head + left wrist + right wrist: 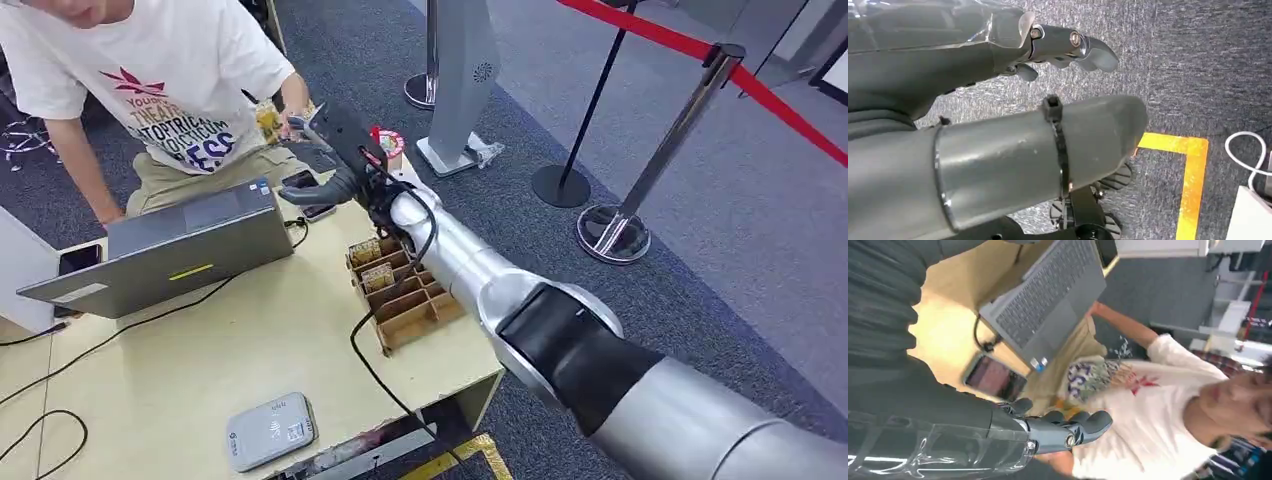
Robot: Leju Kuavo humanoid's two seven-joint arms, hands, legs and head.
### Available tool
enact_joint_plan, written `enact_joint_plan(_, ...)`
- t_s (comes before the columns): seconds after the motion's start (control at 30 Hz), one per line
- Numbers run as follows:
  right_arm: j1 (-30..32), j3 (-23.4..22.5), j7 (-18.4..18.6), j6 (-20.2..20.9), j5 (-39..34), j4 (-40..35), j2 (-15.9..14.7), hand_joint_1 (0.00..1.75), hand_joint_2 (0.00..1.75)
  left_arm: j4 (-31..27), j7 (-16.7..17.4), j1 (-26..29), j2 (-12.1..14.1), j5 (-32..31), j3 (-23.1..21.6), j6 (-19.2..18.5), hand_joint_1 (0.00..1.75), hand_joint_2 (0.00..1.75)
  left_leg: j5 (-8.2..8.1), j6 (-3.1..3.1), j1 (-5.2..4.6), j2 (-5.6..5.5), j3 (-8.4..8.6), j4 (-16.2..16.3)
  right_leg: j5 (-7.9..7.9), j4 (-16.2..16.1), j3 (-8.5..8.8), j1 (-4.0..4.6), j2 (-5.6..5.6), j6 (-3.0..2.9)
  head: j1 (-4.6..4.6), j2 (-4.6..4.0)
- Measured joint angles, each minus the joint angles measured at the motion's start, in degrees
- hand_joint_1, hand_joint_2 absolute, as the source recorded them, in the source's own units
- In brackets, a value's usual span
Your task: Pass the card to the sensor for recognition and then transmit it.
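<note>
Right hand — reached out over the far edge of the table toward a person, fingers spread, nothing in its grasp; the card sits in the person's hand just beside it. Left hand — hanging over grey carpet, fingers loosely extended, holding nothing. On the table: open laptop, phone, wooden divided box with cards in its far slots, grey card reader near the front edge.
</note>
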Motion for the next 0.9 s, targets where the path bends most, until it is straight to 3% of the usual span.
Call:
enact_joint_plan(0.13,3.19,0.04,0.18,-6.62,8.31,-8.13,-0.55,0.00,1.75,0.00,-0.63,0.55,-0.02,0.42,0.00,0.07,0.00,0.00,0.00,0.00,0.00,0.00,-0.01,0.00,-0.01,0.00,-0.03,0.00,-0.01,0.00,0.02,0.00)
enact_joint_plan(0.4,13.44,-0.56,0.92,-13.87,24.67,-24.83,-3.63,0.00,1.75,0.00,-1.05,1.02,-0.09,0.48,0.00,-0.20,0.00,0.00,-0.03,0.01,0.00,-0.04,-0.04,0.00,-0.01,-0.02,-0.04,0.00,-0.05,0.01,0.06,0.00)
enact_joint_plan(0.6,19.94,-1.42,1.53,-15.75,34.22,-30.70,-5.27,0.00,1.75,0.00,-1.53,1.25,-0.07,1.09,0.00,-0.55,0.00,0.00,-0.04,0.01,0.00,-0.01,-0.06,0.00,-0.01,-0.02,-0.06,0.00,-0.02,0.01,0.02,0.00)
enact_joint_plan(0.9,26.25,-1.42,2.21,-16.93,39.02,-32.97,-6.62,0.00,1.75,0.00,-1.57,1.37,0.09,1.92,0.26,-0.55,0.00,0.00,-0.04,0.02,0.00,-0.03,-0.07,0.00,-0.01,-0.02,-0.06,0.00,-0.03,0.01,0.02,0.00)
